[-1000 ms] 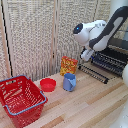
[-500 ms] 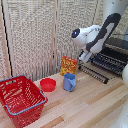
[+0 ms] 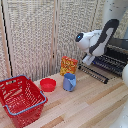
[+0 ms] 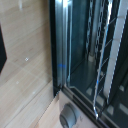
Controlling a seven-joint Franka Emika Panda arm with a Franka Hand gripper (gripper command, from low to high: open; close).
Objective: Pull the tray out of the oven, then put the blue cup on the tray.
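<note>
The dark oven point(image 3: 120, 46) stands at the exterior view's right with its door point(image 3: 94, 73) folded down. The tray point(image 3: 112, 64), a rack of thin dark bars, sits inside the oven. The wrist view looks down on the door glass point(image 4: 80, 45), with the tray's bars point(image 4: 100, 55) showing beyond it. The blue cup point(image 3: 69, 82) stands upright on the wooden table, apart from the oven. My gripper point(image 3: 86, 60) hangs above the door's front edge, higher than the cup and to its right. Its fingers are too small to read, and none show in the wrist view.
A shallow red bowl point(image 3: 48, 84) sits just left of the cup. A red wire basket point(image 3: 20, 99) stands at the front left. An orange and yellow box point(image 3: 69, 65) leans at the back by the slatted wall. A round knob point(image 4: 69, 116) shows in the wrist view.
The arm has moved a little sideways, staying over the oven, and dropped slightly. The cup, bowl, basket and tray have stayed put.
</note>
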